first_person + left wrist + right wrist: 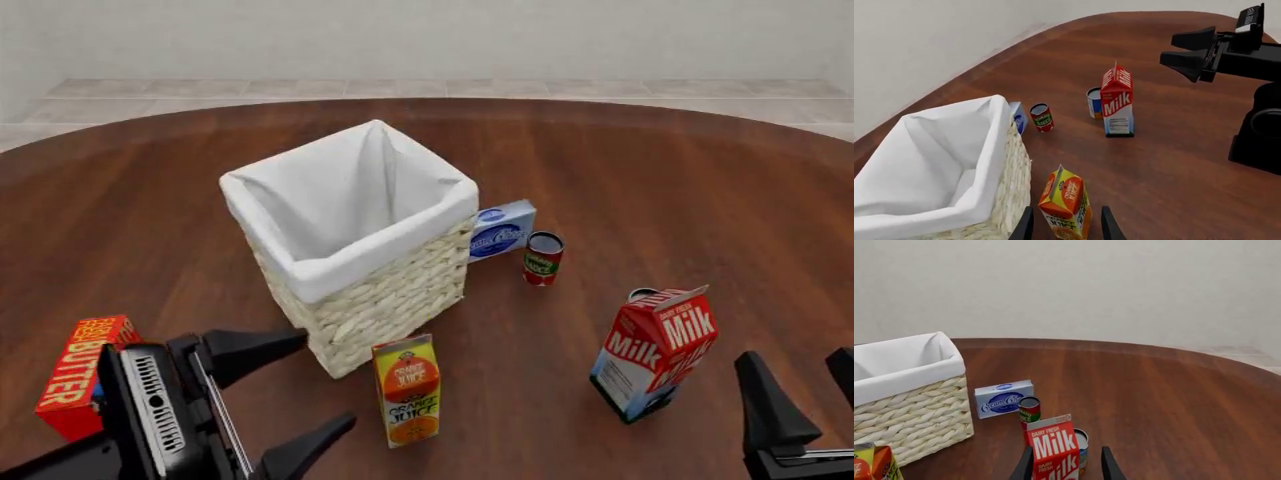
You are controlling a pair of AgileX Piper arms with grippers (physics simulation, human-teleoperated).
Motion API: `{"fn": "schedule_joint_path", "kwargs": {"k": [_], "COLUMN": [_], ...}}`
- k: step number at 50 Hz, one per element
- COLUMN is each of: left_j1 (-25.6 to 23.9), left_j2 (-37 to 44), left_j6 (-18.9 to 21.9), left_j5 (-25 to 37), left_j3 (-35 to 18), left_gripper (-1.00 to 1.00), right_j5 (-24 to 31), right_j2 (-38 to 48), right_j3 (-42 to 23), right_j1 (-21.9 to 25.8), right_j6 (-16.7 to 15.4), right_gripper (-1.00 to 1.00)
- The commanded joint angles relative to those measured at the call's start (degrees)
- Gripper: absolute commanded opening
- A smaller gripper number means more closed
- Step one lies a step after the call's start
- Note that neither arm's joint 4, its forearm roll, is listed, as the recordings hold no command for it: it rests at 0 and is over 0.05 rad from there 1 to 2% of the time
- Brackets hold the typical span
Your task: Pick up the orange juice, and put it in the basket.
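Front view: the left gripper (314, 388) gapes beside the standing orange juice (408, 390); grasping and the basket (350, 240) drop remain.

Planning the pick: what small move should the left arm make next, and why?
Probably ease the left end effector forward around the orange juice. It is open, the carton stands upright just ahead beside the basket, and nothing is gripped yet.

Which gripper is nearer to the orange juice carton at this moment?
Left. The left gripper is open just beside the orange juice, which stands in line between its fingers in the left wrist view. The right gripper sits farther off, past the milk carton.
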Motion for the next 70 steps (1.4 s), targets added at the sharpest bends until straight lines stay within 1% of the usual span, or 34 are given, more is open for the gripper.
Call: {"fn": "schedule_joint_path", "kwargs": {"k": [1, 30, 42, 55, 70], "left_j1": [0.61, 2.94, 3.83, 4.55, 5.14], "left_j2": [4.15, 16.71, 19.17, 23.53, 27.25], "left_j6": [-0.46, -0.33, -0.24, -0.78, -1.13], "left_j5": [-3.59, -13.14, -14.89, -19.09, -21.78], "left_j3": [0.87, 1.49, 1.32, 2.25, 2.05], "left_gripper": [1.0, 1.0, 1.0, 1.0, 1.0], "right_j5": [0.0, -0.01, -0.05, -0.07, -0.07], "right_j2": [0.0, -0.01, -0.04, -0.05, -0.06], "right_j3": [0.0, 0.0, 0.0, 0.0, 0.0], "right_j1": [0.0, 0.02, 0.16, 0.17, 0.06], "right_j6": [0.08, 0.24, -0.06, -0.15, 0.01], "right_gripper": [1.0, 1.0, 1.0, 1.0, 1.0]}}
